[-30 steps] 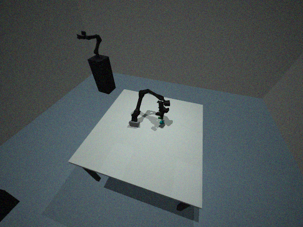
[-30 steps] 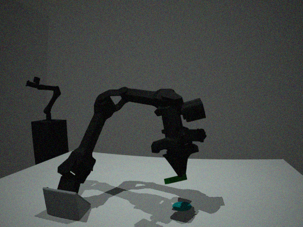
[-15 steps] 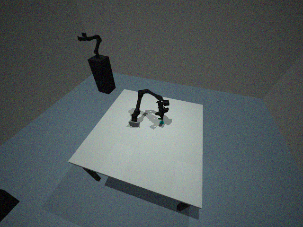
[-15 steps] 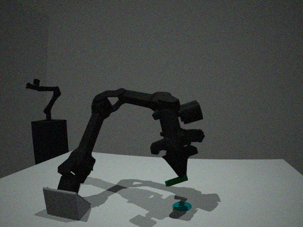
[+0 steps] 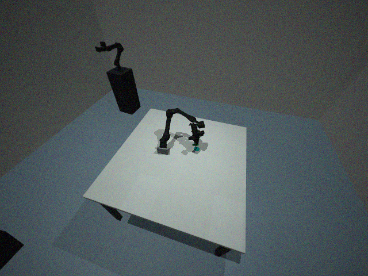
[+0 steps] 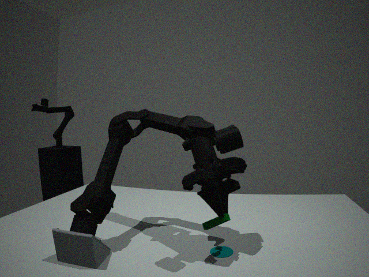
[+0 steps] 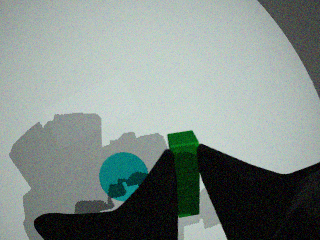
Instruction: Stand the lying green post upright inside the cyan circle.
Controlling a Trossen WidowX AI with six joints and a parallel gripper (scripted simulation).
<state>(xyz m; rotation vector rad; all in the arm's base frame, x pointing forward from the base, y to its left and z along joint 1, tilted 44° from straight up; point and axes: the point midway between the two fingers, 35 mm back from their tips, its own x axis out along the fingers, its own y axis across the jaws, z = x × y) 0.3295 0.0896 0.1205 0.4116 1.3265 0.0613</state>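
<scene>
The green post [image 6: 215, 222] [image 7: 188, 180] is held above the table, tilted, with its end under the fingertips higher than its other end in the exterior view. My gripper [image 6: 223, 216] [image 7: 183, 154] is shut on the post near one end and points down. In the top view the gripper [image 5: 196, 144] hides most of the post. The cyan circle [image 5: 196, 149] [image 6: 225, 253] [image 7: 117, 167] lies flat on the table, below the post and left of the fingers in the wrist view. Shadows fall over part of it.
The arm's grey base [image 5: 163, 150] [image 6: 74, 249] stands on the white table [image 5: 178, 190] [image 6: 297, 226]. Arm shadows lie around the circle. A second dark arm on a tall black pedestal [image 5: 125, 92] [image 6: 60, 171] stands beyond the table.
</scene>
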